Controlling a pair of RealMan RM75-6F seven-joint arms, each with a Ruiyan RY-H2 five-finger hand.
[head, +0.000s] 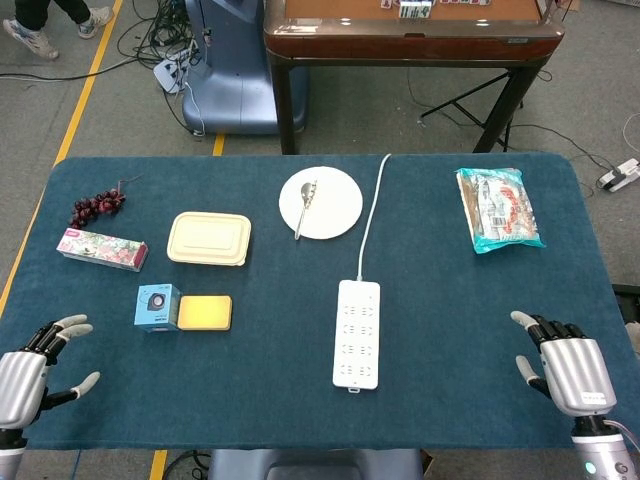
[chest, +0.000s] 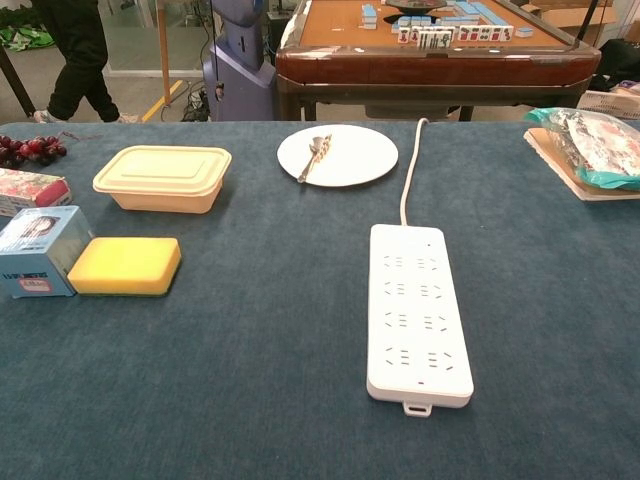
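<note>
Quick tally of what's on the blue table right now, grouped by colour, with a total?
White: 2, round plate, power strip
Cream: 1, lidded food box
Yellow: 1, sponge
Light blue: 1, small carton
Dark red: 1, grape bunch
Silver: 1, spoon on the plate
Multicolour: 2, floral flat box, snack bag
Total: 9
</note>
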